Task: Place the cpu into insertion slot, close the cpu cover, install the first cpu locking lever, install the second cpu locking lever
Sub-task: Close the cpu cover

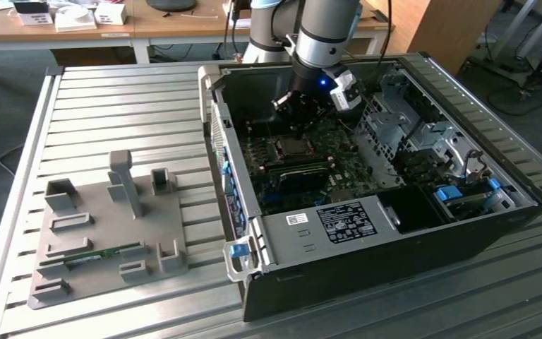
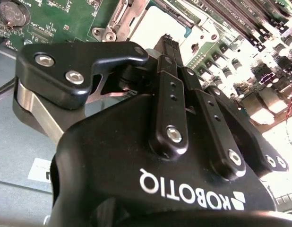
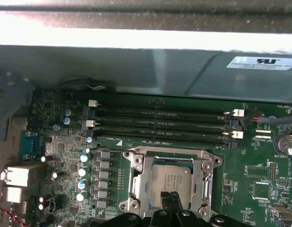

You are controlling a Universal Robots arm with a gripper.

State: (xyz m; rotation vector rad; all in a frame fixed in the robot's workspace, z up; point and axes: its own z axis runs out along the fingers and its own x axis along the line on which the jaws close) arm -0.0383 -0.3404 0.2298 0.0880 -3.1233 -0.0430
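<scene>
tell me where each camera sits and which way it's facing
Exterior view: off the arm, above the slatted table, looking down into the open computer case; arm and claw reach inside.
First wrist view: on the arm, facing the motherboard, memory slots and the cpu in the insertion slot; the claw shows in front.
Second wrist view: on the arm behind the claw, looking along it at the motherboard; claw body looms in the foreground.
Shared: both wrist views show claw and insertion slot.
</scene>
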